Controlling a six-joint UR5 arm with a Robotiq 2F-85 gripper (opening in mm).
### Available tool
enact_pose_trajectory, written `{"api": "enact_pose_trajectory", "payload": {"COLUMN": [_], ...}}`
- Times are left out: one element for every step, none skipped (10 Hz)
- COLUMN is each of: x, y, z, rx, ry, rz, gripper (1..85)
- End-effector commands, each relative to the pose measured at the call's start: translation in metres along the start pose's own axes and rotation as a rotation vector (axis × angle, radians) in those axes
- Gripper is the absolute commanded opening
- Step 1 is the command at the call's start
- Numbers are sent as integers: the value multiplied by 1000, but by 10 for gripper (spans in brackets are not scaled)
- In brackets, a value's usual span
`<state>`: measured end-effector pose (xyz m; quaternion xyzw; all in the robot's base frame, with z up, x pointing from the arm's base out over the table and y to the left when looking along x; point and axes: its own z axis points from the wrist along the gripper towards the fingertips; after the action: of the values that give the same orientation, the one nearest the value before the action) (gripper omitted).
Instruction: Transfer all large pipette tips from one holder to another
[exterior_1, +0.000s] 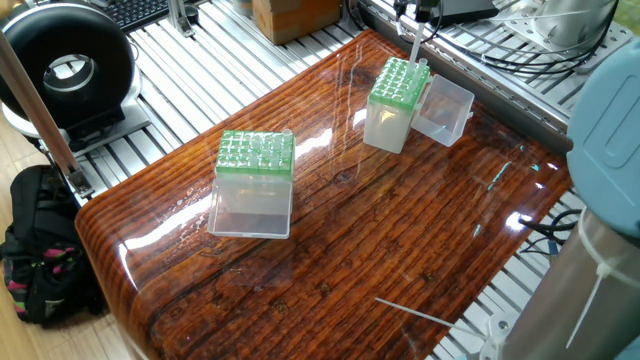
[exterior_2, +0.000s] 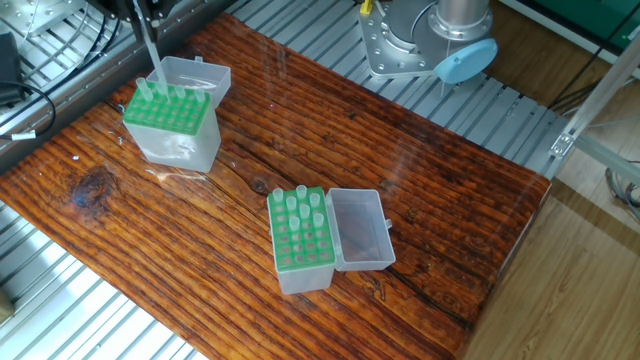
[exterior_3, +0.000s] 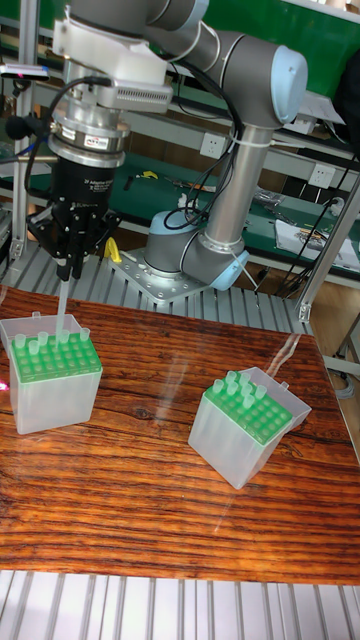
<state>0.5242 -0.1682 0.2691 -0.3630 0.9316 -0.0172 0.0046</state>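
Note:
My gripper hangs over the back left of the table, shut on one large pipette tip that points straight down. The tip's lower end is just above the back row of the left green-topped holder, which carries a row of tips along its back edge. This tip also shows over the far holder in one fixed view, and the same tip over that holder in the other. The second holder holds several large tips.
Each holder has a clear lid hinged open beside it. The arm's base stands on the slotted metal frame at the table's far edge. A black round device, a cardboard box and a black bag lie off the table.

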Motion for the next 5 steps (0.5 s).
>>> {"api": "enact_pose_trajectory", "payload": {"x": [-3, -2, -1, -1, -2], "y": [-1, -1, 3, 3, 3], "z": [2, 4, 4, 4, 5], "rx": [0, -4, -19, -22, -22], "ry": [-9, -6, -6, -7, -7], "rz": [-1, -2, 6, 7, 7], "gripper": [130, 130, 130, 130, 130]}}
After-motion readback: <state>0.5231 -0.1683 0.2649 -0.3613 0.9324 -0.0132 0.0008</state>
